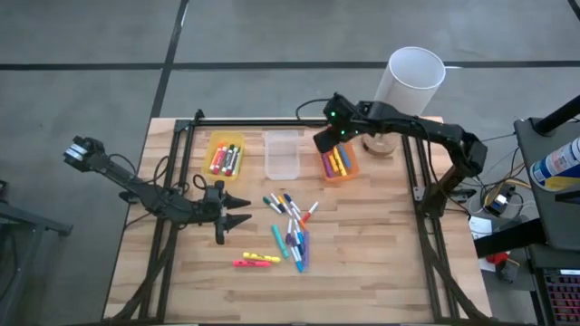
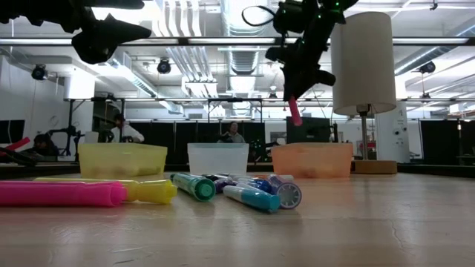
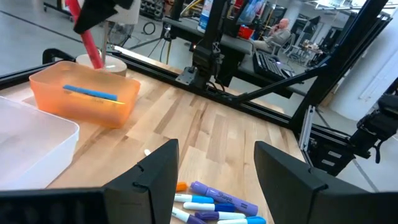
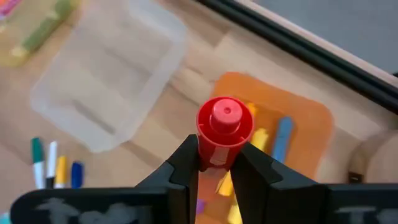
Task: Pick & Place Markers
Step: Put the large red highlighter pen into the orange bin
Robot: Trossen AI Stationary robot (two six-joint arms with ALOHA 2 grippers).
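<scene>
Here the right gripper clamps a red marker upright above the orange bin; the left gripper hovers spread and empty beside loose markers on the bench.

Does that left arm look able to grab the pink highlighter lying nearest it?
Probably yes. The left tool hangs open and empty above bare table, and the pink highlighter lies in the open just beyond it, with only a yellow highlighter alongside.
</scene>
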